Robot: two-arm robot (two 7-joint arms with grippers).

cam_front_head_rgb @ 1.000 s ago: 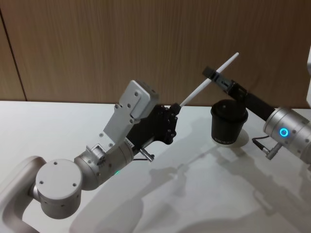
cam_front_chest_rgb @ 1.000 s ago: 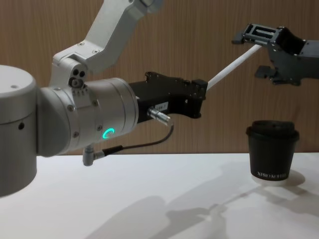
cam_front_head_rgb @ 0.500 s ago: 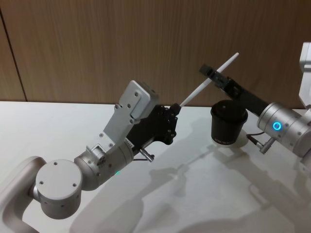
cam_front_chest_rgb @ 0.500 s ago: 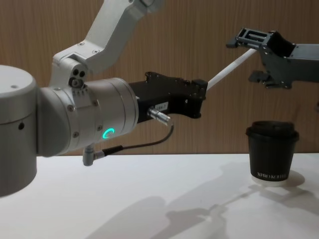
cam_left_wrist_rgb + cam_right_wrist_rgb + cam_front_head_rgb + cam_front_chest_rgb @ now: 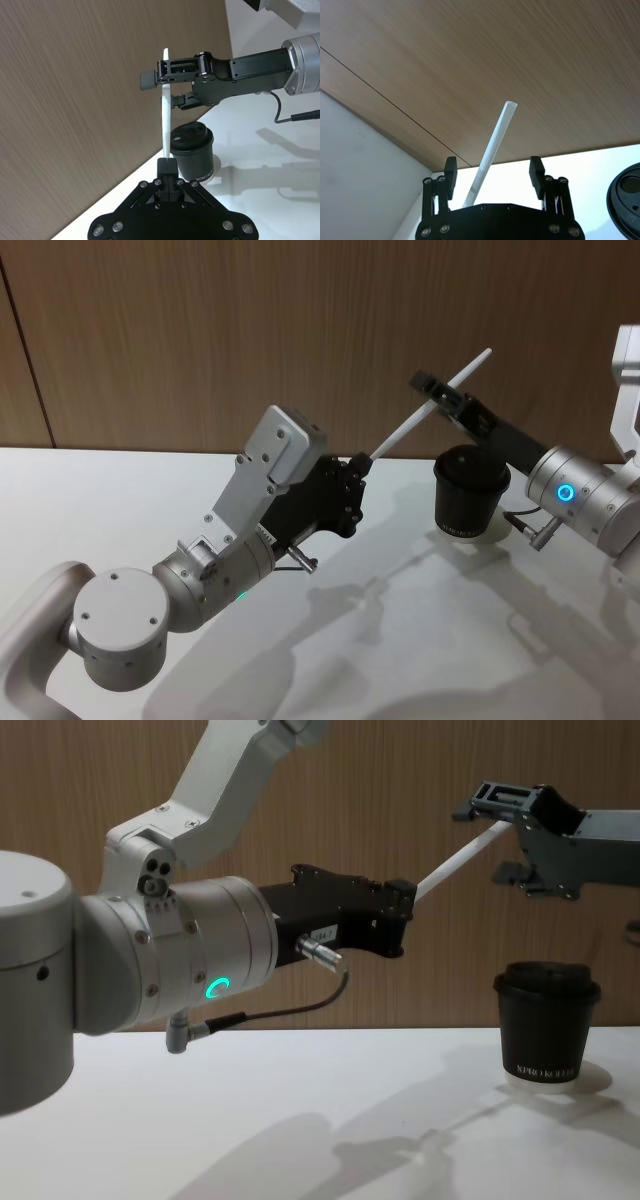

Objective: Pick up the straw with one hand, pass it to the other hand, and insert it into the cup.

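Moved: right gripper [image 5: 493, 165] shifted in toward straw's [image 5: 405, 426] upper end.
Fingers: right gripper's stood wide, astride straw.
Straw: lower end clamped by left gripper [image 5: 360, 462], tilted above table [image 5: 100, 500].
Table: cup [image 5: 470, 495] stood toward its back right corner.

Backed by a wall [image 5: 200, 330] of brown wood-grain panelling, matte, with fine streaked grain, evenly lit. Split by one thin dark seam [image 5: 27, 355] near the left edge of the head view, running down to the worktop [image 5: 90, 500]. Met at its foot by that flat white worktop, plain and smooth. Marked with soft grey shadows [image 5: 380, 610] across the middle and right of the white surface — diffuse edges, several overlapping. Seen from the chest view as brown wall above, white surface below, joined along one straight horizontal line.
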